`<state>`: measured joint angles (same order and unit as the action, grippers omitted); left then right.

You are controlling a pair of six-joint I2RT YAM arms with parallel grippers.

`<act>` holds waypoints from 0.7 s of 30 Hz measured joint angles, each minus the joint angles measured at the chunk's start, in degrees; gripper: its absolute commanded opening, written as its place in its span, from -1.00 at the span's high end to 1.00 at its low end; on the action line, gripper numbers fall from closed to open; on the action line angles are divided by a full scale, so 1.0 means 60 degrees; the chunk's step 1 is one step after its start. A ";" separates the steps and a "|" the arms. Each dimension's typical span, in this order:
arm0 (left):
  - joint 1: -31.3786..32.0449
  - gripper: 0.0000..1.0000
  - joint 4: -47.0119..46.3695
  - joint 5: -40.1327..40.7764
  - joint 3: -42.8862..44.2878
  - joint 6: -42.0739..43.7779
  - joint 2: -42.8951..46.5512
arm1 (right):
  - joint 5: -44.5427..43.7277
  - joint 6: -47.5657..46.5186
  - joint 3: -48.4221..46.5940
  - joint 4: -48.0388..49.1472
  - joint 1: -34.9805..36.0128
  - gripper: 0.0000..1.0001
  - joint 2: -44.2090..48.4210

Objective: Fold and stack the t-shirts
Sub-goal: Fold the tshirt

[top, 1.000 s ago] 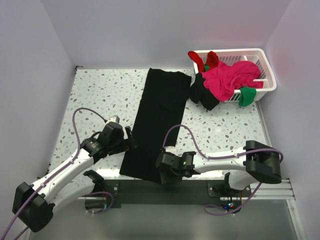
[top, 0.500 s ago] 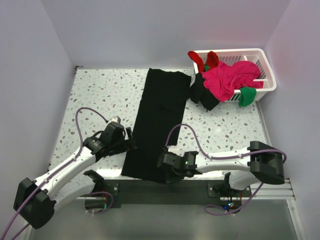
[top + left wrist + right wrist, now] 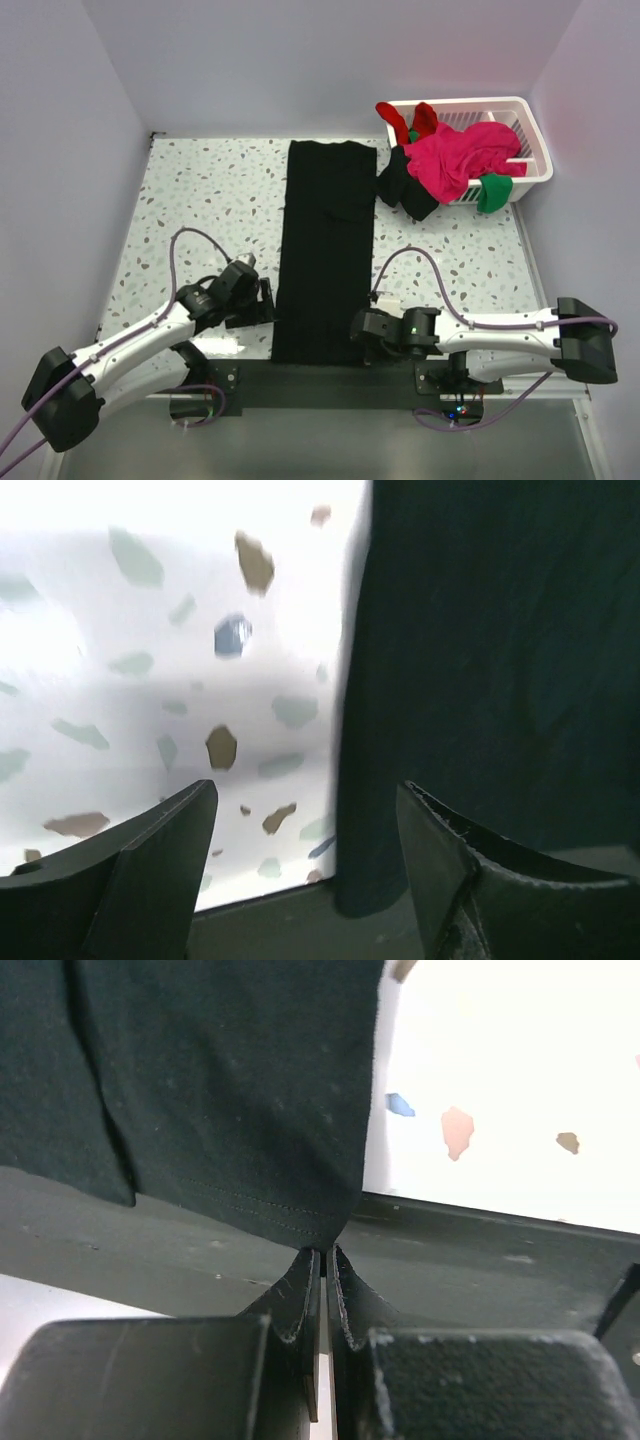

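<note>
Right end effector (image 3: 324, 1256) pinching corner of plain black cloth t-shirt (image 3: 325, 250), lower centre. Left end effector (image 3: 305, 792) spread wide astride opposite corner: should grip, then lift evenly.

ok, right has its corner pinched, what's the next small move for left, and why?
Probably close the left gripper on the near left corner of the black t-shirt. Its jaws stand open with that cloth edge between them, while the right gripper is shut on the near right corner.
</note>
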<state>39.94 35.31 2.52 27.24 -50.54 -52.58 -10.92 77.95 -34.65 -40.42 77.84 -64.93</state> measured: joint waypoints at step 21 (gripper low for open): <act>0.2783 -0.11 -0.0780 -0.0670 -0.0433 -0.1770 -0.0925 | 0.0091 -0.0284 0.0102 -0.0171 -0.0306 1.00 -0.0423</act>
<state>56.64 30.63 -1.50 24.64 -61.17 -58.13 -10.37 76.25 -34.04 -41.45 76.01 -67.46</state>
